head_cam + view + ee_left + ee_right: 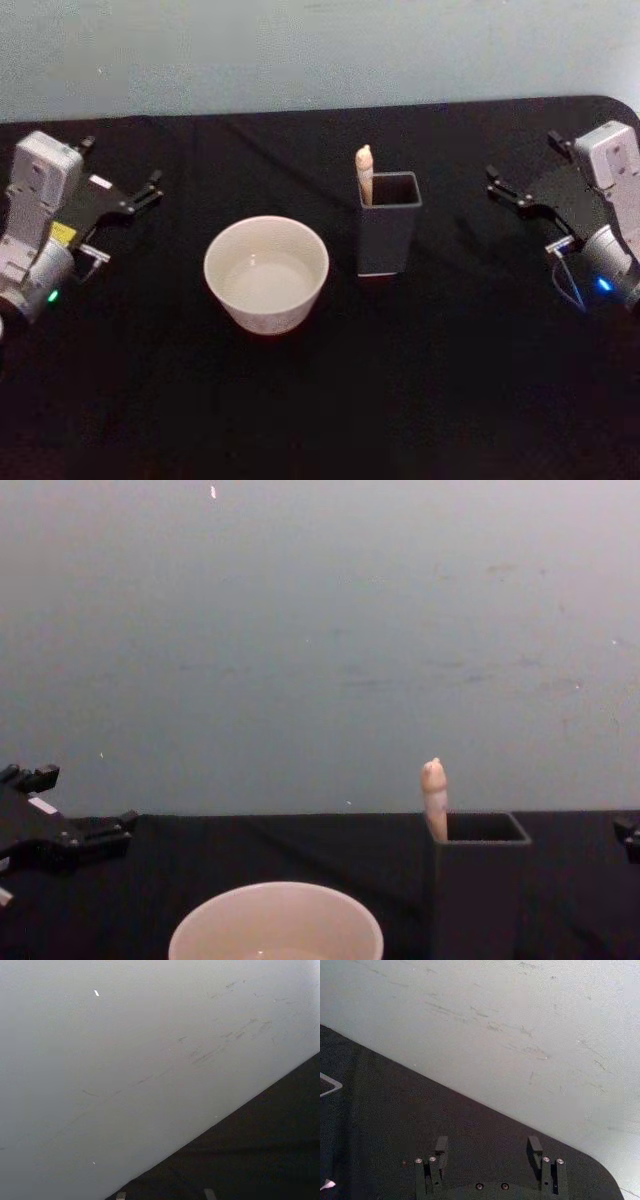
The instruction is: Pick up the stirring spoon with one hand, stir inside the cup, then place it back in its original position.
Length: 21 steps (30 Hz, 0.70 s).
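The stirring spoon stands upright in the dark grey square holder, its original position; only the cream-peach handle sticks out above the holder's back left corner. The wide off-white cup sits on the black table to the holder's left, and its rim is low in the chest view. My left gripper rests open at the table's far left, well away from the cup. At the far right my right gripper is also open, its fingertips wide apart and holding nothing.
A black cloth covers the table. A pale wall rises just behind the table's far edge. Open table lies between each gripper and the cup and holder, and in front of them.
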### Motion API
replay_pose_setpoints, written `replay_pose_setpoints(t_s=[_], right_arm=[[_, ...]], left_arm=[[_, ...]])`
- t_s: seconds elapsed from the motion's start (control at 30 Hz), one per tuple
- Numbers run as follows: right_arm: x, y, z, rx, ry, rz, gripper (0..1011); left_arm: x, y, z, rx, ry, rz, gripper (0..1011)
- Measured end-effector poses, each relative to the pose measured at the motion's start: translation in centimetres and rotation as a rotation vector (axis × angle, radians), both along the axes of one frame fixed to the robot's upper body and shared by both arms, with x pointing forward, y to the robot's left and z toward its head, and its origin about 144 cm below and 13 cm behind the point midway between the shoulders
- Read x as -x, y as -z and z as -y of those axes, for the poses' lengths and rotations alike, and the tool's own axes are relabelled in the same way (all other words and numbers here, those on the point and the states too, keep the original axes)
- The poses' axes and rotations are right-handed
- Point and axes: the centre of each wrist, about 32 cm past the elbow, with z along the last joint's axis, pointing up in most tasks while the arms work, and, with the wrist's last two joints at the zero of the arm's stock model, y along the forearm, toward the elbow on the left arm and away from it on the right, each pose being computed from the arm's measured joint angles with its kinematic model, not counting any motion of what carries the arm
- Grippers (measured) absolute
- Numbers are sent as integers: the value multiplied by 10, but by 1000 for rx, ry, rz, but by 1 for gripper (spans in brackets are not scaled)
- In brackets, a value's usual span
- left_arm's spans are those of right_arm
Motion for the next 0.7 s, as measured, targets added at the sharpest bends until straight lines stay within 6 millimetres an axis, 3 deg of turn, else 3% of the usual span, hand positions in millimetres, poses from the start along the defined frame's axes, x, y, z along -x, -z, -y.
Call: replay_pose_setpoints(t_s=[0.7], right_arm=[[0, 0, 0, -1, 0, 0, 1000]], left_arm=[[0, 0, 0, 0, 0, 0, 1001]])
